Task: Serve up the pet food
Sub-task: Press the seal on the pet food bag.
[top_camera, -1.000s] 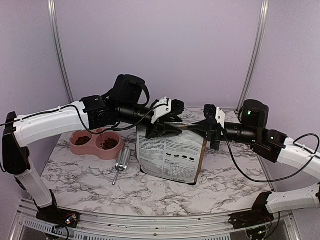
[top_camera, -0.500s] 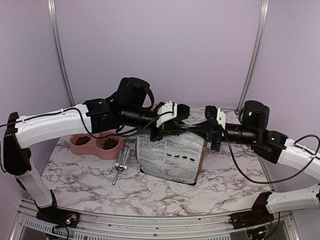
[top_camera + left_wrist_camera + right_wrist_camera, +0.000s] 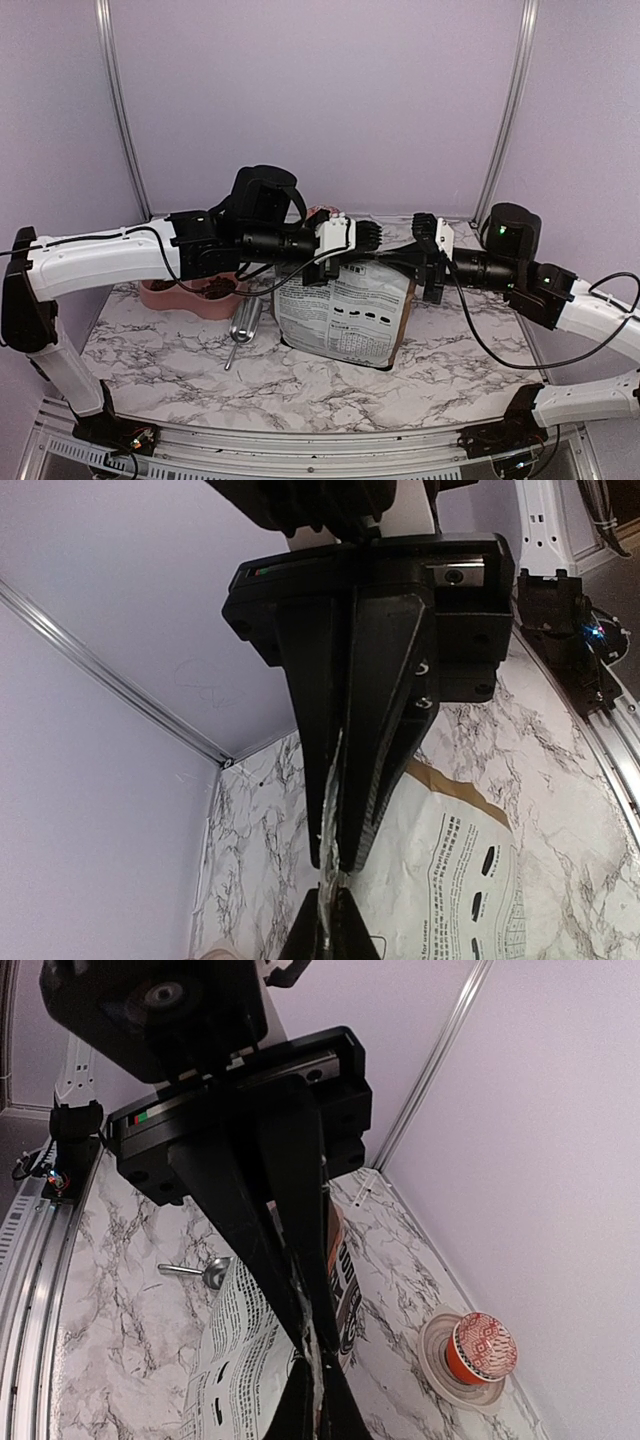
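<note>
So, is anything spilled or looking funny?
Nothing stands out. The pet food sits in the pink bowl, none seen loose on the table. The bag stands upright, its top pinched by the left pincer and right pincer.

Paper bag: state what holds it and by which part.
The left pincer and the right pincer each grip the paper bag by its top edge, close beside each other.

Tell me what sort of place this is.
Likely a robot test booth staged as a pet-feeding spot: plain lilac walls, a marble-patterned table, and a pink double bowl of kibble beside a metal scoop and printed paper bag.
</note>
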Controlling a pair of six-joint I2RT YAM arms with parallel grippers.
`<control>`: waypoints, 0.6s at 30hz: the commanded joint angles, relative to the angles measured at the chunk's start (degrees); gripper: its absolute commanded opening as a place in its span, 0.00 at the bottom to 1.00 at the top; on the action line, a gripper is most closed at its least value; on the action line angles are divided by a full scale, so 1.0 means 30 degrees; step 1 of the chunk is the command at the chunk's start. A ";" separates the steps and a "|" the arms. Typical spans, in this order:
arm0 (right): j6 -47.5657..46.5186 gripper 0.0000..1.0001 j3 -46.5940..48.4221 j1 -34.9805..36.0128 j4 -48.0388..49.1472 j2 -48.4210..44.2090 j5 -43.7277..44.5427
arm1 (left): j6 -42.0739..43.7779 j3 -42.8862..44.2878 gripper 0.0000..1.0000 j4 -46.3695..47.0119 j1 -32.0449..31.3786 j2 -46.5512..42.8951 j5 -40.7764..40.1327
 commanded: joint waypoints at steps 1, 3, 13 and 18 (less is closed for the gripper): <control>-0.0013 0.00 0.0217 0.0139 0.0697 -0.1024 -0.0647 | 0.0646 -0.0567 0.06 -0.1377 0.1188 -0.0681 -0.1044; -0.0074 0.00 0.0282 0.0124 0.0561 -0.1076 -0.0584 | 0.0732 -0.0675 0.05 -0.1460 0.1598 -0.0976 -0.0772; 0.0010 0.00 0.0224 0.0138 0.0617 -0.1260 -0.0689 | 0.1210 -0.0897 0.00 -0.1619 0.1989 -0.1459 -0.0489; 0.0010 0.00 0.0101 0.0123 0.0762 -0.1476 -0.0679 | 0.1690 -0.1183 0.13 -0.1658 0.2408 -0.1730 -0.0688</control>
